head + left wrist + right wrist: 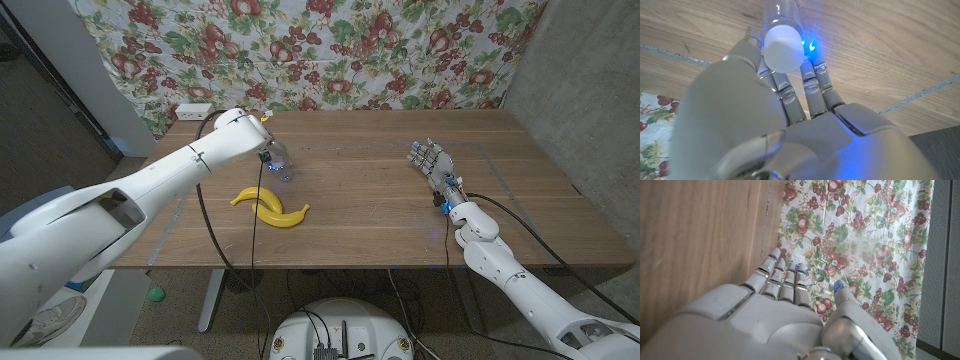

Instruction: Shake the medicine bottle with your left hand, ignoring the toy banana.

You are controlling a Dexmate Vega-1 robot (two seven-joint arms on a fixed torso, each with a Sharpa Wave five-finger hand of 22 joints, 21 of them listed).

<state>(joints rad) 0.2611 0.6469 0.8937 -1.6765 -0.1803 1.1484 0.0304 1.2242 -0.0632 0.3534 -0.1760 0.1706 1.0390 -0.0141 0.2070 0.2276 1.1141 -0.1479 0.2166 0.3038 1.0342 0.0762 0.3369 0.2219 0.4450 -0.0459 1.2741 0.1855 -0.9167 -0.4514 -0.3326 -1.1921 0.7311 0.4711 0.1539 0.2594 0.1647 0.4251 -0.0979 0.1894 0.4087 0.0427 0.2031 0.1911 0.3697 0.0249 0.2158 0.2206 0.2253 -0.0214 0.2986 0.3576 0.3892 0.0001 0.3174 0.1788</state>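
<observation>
Left arm is stretched out over the wooden counter (380,210), and the left hand (266,150) is on the medicine bottle (281,162), a clear bottle with a white cap. From the head view the bottle sits left of centre, under the hand, tilted a little; whether its base touches the counter, I cannot tell. The left wrist view puts us right behind it: fingers (812,85) run up along the bottle's side, the thumb side wraps the other flank, and the white cap (783,47) pokes out between them, lit blue. So that hand is closed around the bottle. What is inside the clear body is too blurred to tell.

Just in front of the bottle, nearer the robot, lie two toy bananas (268,205), yellow, curved, flat on the wood and apart from the hand. A black cable (205,215) loops down past them off the arm.

Over on the other side, well apart, the right hand (429,160) stands with fingers extended together and nothing in it. Behind the counter hangs a fruit-print cloth (320,50), with a white power strip (193,110) at the far left edge.
</observation>
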